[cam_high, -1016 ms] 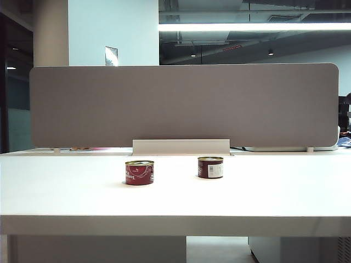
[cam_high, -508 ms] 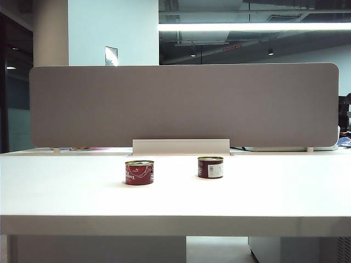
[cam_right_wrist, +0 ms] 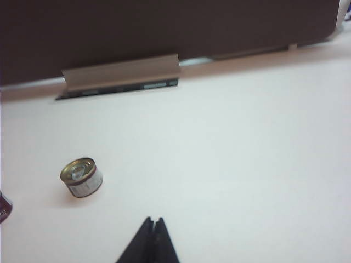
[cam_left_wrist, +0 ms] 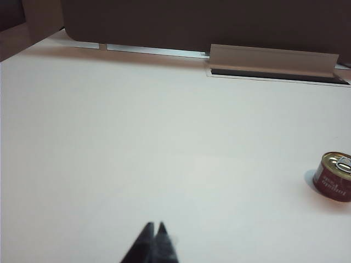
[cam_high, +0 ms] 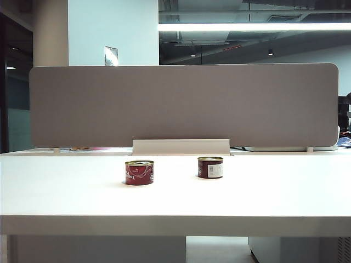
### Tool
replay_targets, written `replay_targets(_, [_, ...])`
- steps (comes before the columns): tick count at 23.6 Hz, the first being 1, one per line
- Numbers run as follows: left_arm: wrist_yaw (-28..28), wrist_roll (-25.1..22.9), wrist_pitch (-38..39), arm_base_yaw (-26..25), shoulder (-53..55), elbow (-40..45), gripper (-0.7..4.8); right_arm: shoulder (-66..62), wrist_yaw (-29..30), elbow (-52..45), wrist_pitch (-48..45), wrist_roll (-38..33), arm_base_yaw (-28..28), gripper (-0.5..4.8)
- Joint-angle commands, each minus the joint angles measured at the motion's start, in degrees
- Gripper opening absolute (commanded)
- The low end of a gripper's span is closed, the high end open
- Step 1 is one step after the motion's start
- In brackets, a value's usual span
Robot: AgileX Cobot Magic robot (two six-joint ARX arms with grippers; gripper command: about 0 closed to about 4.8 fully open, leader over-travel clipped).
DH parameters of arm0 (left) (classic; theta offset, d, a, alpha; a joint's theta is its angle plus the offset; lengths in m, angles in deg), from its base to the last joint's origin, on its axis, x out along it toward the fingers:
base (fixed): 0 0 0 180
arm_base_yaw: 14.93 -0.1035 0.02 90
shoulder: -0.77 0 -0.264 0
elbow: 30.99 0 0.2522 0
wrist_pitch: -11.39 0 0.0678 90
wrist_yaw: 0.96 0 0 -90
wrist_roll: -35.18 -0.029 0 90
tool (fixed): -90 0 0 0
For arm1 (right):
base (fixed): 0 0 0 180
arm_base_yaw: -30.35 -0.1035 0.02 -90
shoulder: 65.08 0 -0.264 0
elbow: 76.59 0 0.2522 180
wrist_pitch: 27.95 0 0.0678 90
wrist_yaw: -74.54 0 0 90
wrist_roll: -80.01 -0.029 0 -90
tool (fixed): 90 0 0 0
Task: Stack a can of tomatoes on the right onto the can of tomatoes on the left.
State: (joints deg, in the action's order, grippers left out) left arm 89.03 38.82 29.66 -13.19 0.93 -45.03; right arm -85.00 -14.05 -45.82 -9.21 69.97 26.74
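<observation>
Two short, round tins of tomatoes stand upright on a smooth, matte white worktop (cam_high: 66, 192), their axes vertical and their flat metal lids facing up. The left can (cam_high: 139, 172) has a glossy red label with pale lettering and a gold-toned lid with a pull ring; the right can (cam_high: 210, 167) is dark red with a white panel on the side that faces the exterior camera. They sit well apart, side by side, the right can a little farther back, toward the low grey cable flap (cam_high: 181, 147) let into the worktop at the foot of a broad grey divider panel (cam_high: 184, 104) with rounded corners and a cloth-like surface. Neither arm shows in the exterior view. In the left wrist view the left claw (cam_left_wrist: 154, 228) appears as two dark, pointed tips pressed together, clenched on nothing, hanging over bare worktop with the left can off to one side and well apart from it. In the right wrist view the right claw (cam_right_wrist: 153, 221) is likewise clenched to a single dark wedge and grasps nothing; the right can lies well apart from it, slightly blurred, with a sliver of the left can at the picture's edge.
</observation>
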Motion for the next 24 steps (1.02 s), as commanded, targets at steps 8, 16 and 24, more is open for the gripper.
replay_targets(8, [-0.22, -0.20, -0.79, -0.04, 0.07, -0.24, -0.06, -22.51, 6.93, 11.45, -3.67, 4.76, -0.04, 1.54])
replay_targets(16, [-0.15, -0.20, -0.79, -0.07, 0.07, -0.24, -0.06, -43.23, 7.76, 23.39, -3.91, 5.77, -5.57, 3.81])
replay_targets(24, [-0.04, -0.20, -0.79, -0.07, 0.07, -0.24, -0.06, -59.25, 7.69, 34.51, -3.91, 7.32, -12.11, 4.09])
